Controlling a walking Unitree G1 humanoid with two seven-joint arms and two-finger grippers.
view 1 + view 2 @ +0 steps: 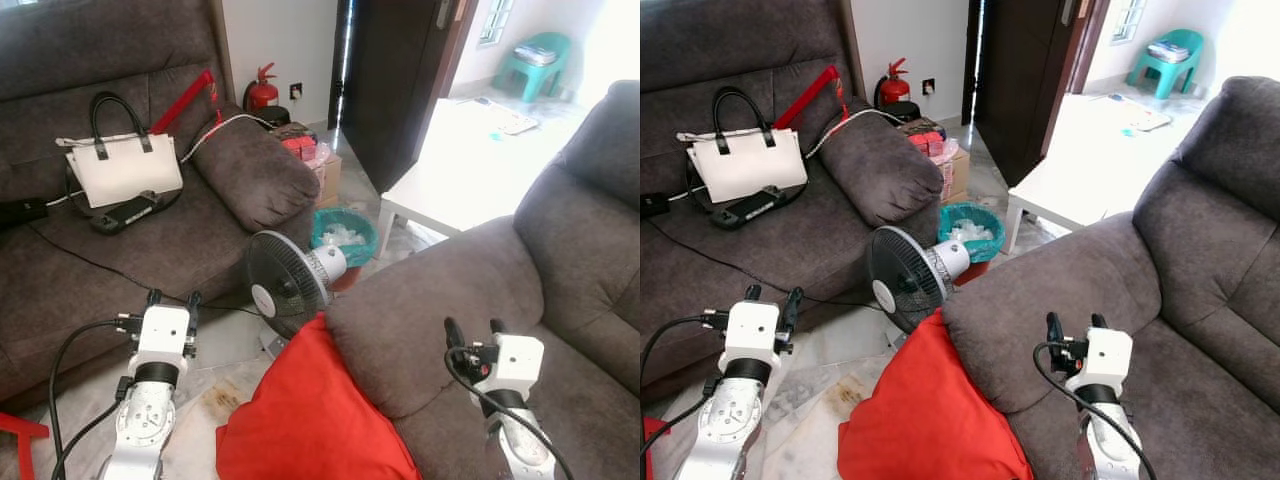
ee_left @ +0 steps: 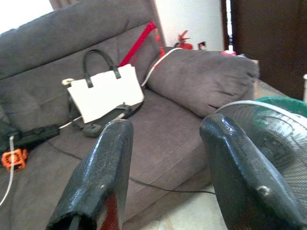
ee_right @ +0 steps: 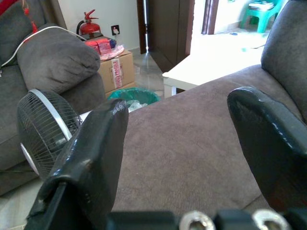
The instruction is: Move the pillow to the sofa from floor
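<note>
A red pillow (image 1: 310,410) lies on the floor, leaning against the armrest of the grey sofa (image 1: 420,330) on the right. My left gripper (image 1: 173,299) is open above the floor, to the left of the pillow, with nothing between its fingers (image 2: 103,167). My right gripper (image 1: 475,330) is open above the right sofa's armrest and seat, to the right of the pillow, also holding nothing. Another grey sofa (image 1: 130,250) stands on the left.
A small desk fan (image 1: 285,282) stands on the floor just behind the pillow. A teal bin (image 1: 343,233), a cardboard box (image 1: 328,178) and a fire extinguisher (image 1: 262,90) lie beyond. The left sofa carries a white handbag (image 1: 122,165), a power strip and cables. A white low table (image 1: 440,190) stands behind the right sofa.
</note>
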